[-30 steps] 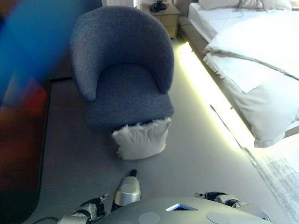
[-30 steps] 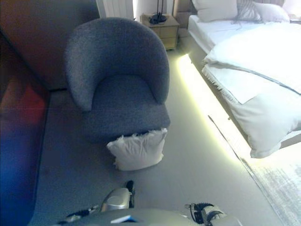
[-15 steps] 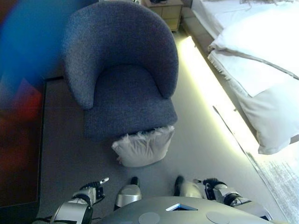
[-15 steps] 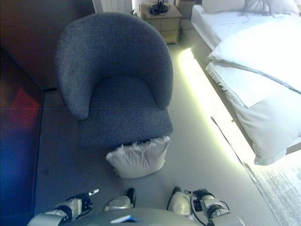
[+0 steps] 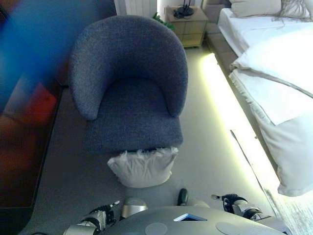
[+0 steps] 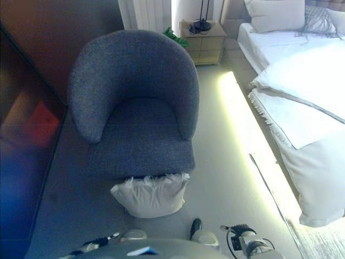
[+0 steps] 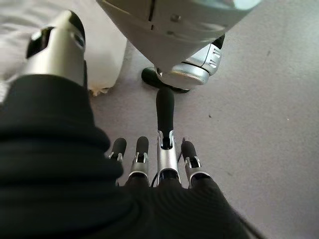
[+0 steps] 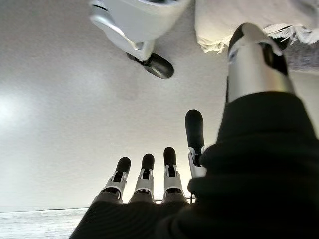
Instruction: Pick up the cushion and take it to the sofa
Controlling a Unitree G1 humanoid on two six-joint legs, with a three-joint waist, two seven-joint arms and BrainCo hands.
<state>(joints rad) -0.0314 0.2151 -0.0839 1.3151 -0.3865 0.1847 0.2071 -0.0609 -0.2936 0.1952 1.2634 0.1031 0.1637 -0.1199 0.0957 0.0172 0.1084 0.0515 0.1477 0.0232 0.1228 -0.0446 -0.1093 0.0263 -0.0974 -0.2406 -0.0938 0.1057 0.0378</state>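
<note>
A white cushion (image 5: 142, 168) with a frayed top edge lies on the grey carpet, leaning against the front of a dark blue round-backed armchair (image 5: 131, 105). The cushion (image 6: 150, 195) sits just ahead of me, and a corner of it (image 7: 105, 55) shows in the left wrist view and in the right wrist view (image 8: 215, 25). My left hand (image 5: 99, 217) hangs low at the lower left, fingers straight, holding nothing. My right hand (image 5: 238, 205) hangs at the lower right, fingers (image 8: 144, 172) straight and empty too. Neither hand touches the cushion.
A bed (image 5: 276, 73) with white bedding fills the right side, with a lit strip (image 5: 225, 110) along its base. A wooden nightstand (image 5: 187, 22) stands behind the armchair. A dark wall or cabinet (image 5: 24, 107) runs along the left. Grey carpet lies between armchair and bed.
The camera view has shifted, so armchair and cushion now sit lower and more of the room behind shows. Both hands stay low at my sides.
</note>
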